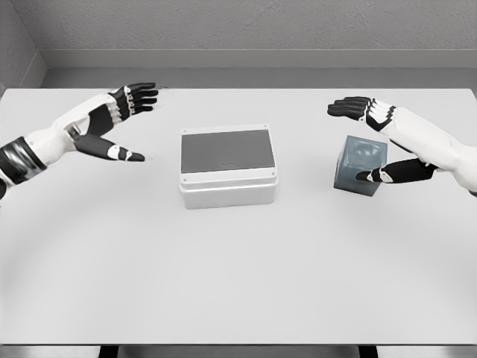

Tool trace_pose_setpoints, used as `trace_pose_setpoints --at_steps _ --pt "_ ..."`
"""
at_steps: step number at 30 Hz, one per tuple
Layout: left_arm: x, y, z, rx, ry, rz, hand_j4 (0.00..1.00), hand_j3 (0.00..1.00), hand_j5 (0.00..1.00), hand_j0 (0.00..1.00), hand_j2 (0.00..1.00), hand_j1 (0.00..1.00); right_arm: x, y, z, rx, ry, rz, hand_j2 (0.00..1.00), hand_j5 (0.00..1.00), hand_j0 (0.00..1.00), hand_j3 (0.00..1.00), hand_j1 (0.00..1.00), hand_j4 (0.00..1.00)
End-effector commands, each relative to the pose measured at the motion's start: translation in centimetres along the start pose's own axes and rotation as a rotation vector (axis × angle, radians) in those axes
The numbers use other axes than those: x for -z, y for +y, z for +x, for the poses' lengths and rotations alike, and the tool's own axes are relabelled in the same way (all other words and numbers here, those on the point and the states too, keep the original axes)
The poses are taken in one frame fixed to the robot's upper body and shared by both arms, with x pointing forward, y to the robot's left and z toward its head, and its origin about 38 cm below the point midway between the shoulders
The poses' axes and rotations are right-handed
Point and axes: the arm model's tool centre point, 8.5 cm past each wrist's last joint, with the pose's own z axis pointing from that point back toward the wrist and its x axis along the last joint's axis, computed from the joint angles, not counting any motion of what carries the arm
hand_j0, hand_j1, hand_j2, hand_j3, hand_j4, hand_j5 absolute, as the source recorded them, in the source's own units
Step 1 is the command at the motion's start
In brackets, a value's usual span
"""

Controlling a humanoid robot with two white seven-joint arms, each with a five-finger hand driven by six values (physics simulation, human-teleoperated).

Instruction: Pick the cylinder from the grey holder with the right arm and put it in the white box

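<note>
Head view, single frame. Cylinder: not clearly distinguishable; only a rounded shape showed in the top of the grey holder (361, 164), so whether it sat there could not be told for certain. Grey holder: a dark, slightly glossy cube standing on the desk (238, 276) at right of centre, well apart from the white box (228, 167). White box: rectangular, at the middle of the desk, with a grey inner panel or recess on top, small fixings at its corners, and a faint mark on the panel's lower edge too small to read. No legible writing, brand or label on any item.

Right hand (373, 142): entered from the right, fingers spread and holding nothing; upper fingers extended above the holder's far side, thumb lying across the holder's front lower right, contact uncertain. Left hand (119, 127): entered from the left, open and relaxed, holding nothing, hovering over the desk left of the box and apart from it.

Desk: plain white, matt, soft shadows beneath box and holder. Room: grey textured wall behind, with a lighter band along its base.
</note>
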Motion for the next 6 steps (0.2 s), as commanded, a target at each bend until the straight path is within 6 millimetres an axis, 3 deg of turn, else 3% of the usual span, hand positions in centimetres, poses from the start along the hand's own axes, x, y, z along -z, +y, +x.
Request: trace_pose_setpoints --at_steps 1,6 --pt "-2.9 3.2 2.3 0.074 -0.006 0.068 1.00 1.00 1.00 1.00 1.00 1.00 0.0 0.0 0.0 0.006 -0.003 -0.004 1.00 1.00 1.00 1.00 1.00 1.00" --pt "-5.4 4.7 2.5 0.098 0.023 0.116 1.00 1.00 1.00 1.00 1.00 1.00 0.0 -0.1 0.0 0.006 -0.001 -0.003 1.00 1.00 1.00 1.00 1.00 1.00"
